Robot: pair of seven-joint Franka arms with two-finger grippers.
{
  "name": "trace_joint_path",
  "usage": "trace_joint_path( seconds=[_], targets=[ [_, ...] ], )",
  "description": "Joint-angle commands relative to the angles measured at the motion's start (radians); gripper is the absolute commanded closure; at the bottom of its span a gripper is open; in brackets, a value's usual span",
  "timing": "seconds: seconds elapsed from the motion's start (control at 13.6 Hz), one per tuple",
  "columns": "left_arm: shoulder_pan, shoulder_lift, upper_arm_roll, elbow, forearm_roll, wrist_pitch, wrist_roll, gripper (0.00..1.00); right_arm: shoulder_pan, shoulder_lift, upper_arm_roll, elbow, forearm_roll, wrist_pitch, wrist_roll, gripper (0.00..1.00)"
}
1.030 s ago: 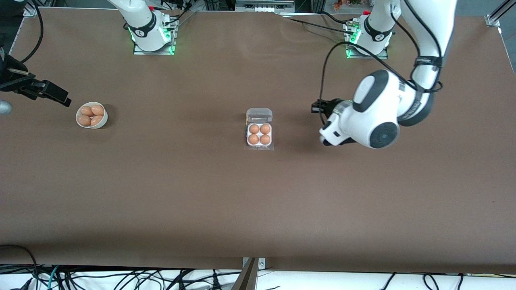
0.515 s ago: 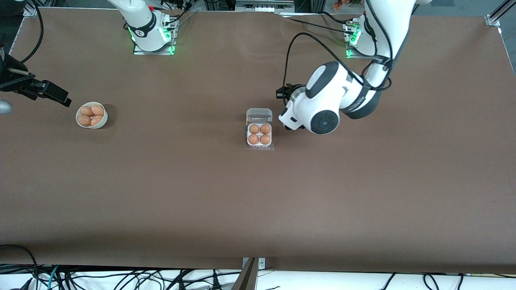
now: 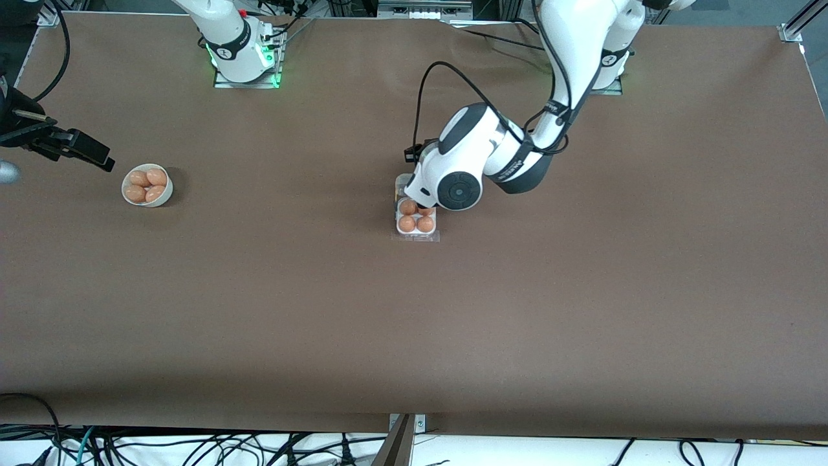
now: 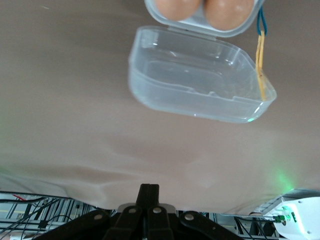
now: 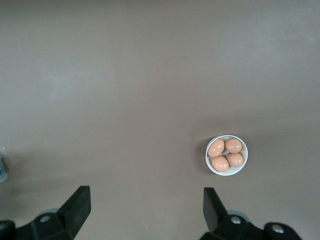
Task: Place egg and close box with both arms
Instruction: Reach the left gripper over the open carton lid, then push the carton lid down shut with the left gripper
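The small square white egg carton [image 3: 416,223] sits mid-table with four orange-brown eggs [image 3: 407,208] in its cells, its clear hinged lid [image 4: 200,82] lying open flat on the brown tabletop [image 3: 414,323]; my left gripper [image 4: 148,192] hovers over that lid, fingers pressed together, empty; my right gripper [image 5: 145,200] waits spread wide over the table's end near the round white bowl [image 3: 147,186] of eggs; cables trail along the table's edge.

In the front view the left arm's wrist covers the box's clear lid [image 4: 197,82] and part of one egg [image 3: 425,210]. The left wrist view cuts off the box's white tray [image 4: 200,22] at its edge.
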State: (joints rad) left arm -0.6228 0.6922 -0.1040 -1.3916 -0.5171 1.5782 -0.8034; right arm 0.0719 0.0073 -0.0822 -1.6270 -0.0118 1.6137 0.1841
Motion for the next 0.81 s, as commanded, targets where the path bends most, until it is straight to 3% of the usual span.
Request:
trace_joint_path(
  seconds=[0.0, 0.74],
  targets=[
    [-0.028, 0.033, 0.015, 0.04, -0.026, 0.006, -0.017, 1.0, -0.001, 0.003, 0.001, 0.018, 0.013, -0.005, -0.005, 0.0],
    [-0.075, 0.076, 0.021, 0.036, -0.014, 0.12, -0.022, 1.0, -0.001, 0.005, 0.001, 0.018, 0.015, -0.003, -0.005, 0.0]
  ],
)
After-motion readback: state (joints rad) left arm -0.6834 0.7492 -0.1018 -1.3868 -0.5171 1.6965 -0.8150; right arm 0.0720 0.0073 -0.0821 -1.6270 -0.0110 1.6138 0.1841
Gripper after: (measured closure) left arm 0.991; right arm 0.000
